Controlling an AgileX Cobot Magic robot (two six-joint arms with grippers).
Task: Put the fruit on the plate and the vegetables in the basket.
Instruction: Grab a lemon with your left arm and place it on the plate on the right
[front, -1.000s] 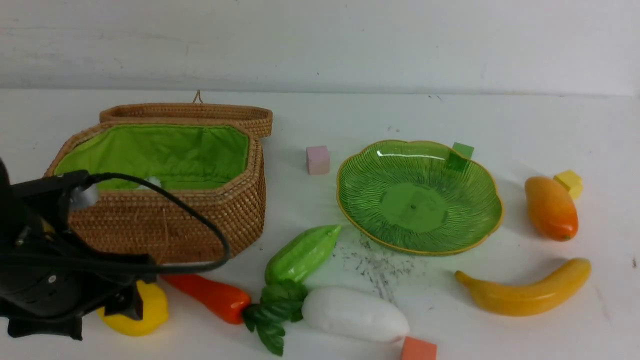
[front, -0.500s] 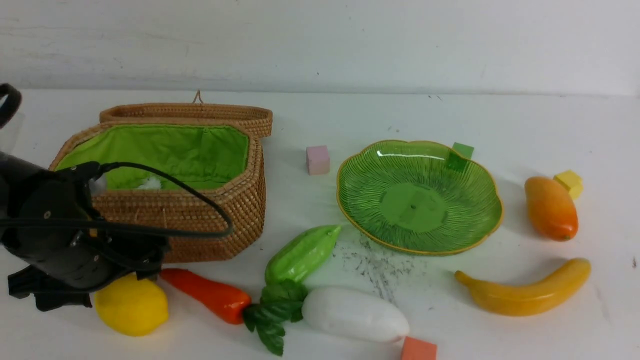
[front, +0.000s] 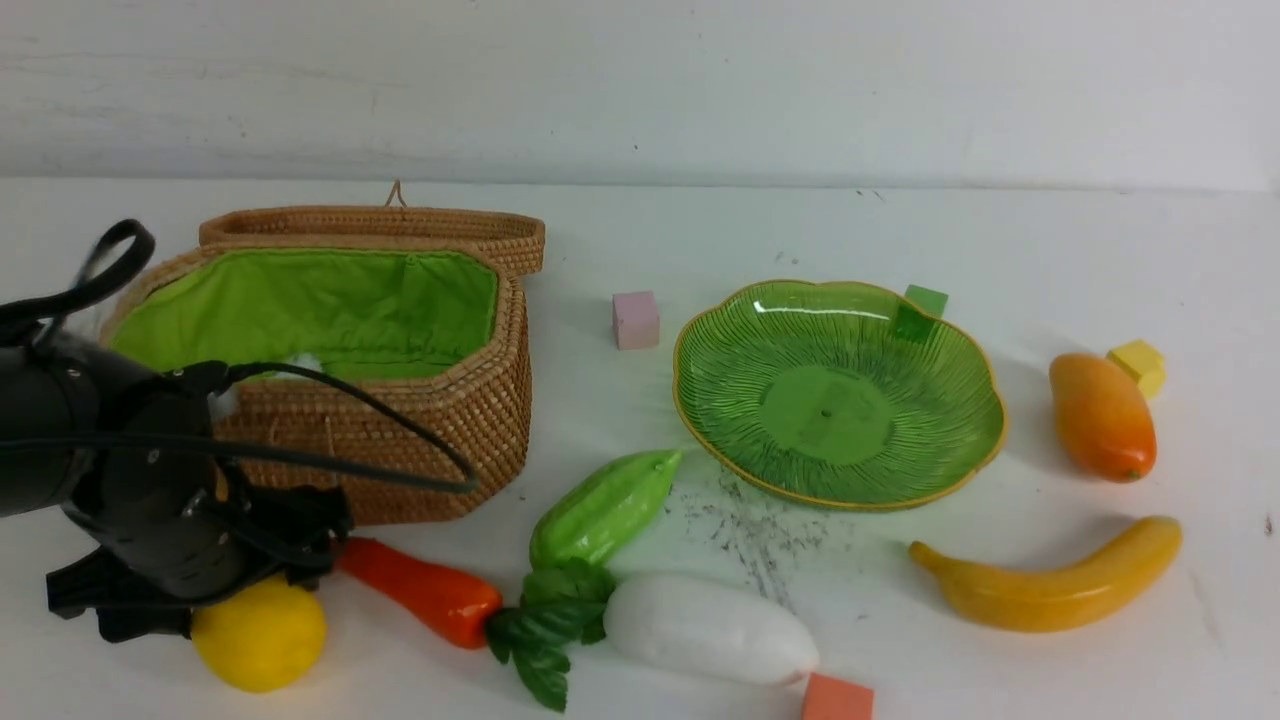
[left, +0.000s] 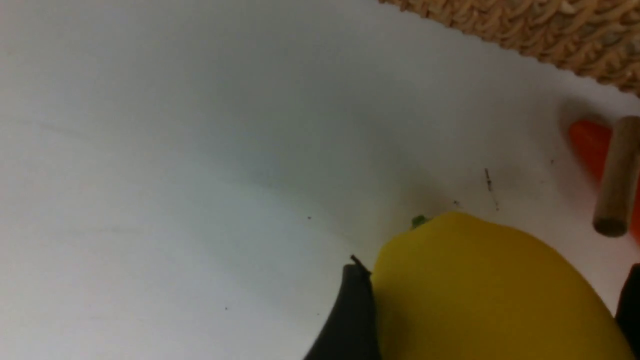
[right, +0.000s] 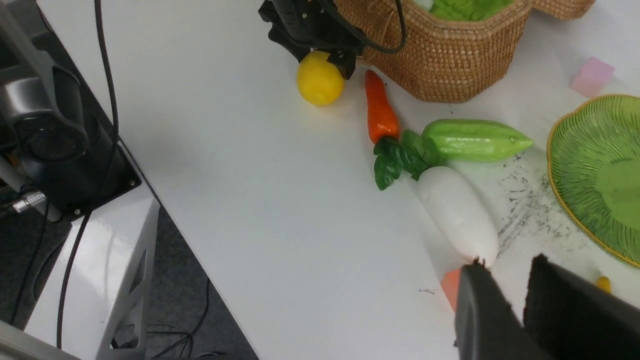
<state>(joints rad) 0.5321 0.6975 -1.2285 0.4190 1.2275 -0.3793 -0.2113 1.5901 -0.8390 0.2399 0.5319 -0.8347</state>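
The yellow lemon (front: 262, 638) lies on the table in front of the open wicker basket (front: 400, 440). My left gripper (front: 215, 590) is low over it. In the left wrist view the lemon (left: 480, 290) fills the space between the two dark fingers, one finger (left: 352, 310) against its side, so the gripper is open around it. The carrot (front: 425, 592), green gourd (front: 600, 510) and white radish (front: 705, 628) lie to its right. The green plate (front: 940, 470) has nothing on it. The mango (front: 1100, 415) and banana (front: 1050, 585) lie at the right. My right gripper (right: 507, 265) hangs narrowly open, with nothing between its fingers, high above the table.
Small cubes are scattered about: pink (front: 636, 319) left of the plate, green (front: 922, 305) behind it, yellow (front: 1138, 365) by the mango, orange (front: 836, 698) at the radish's end. The basket lid lies folded back. The table's near edge and the robot's base (right: 55, 140) show in the right wrist view.
My left gripper moved across and came down around the lemon. The lemon has barely shifted.
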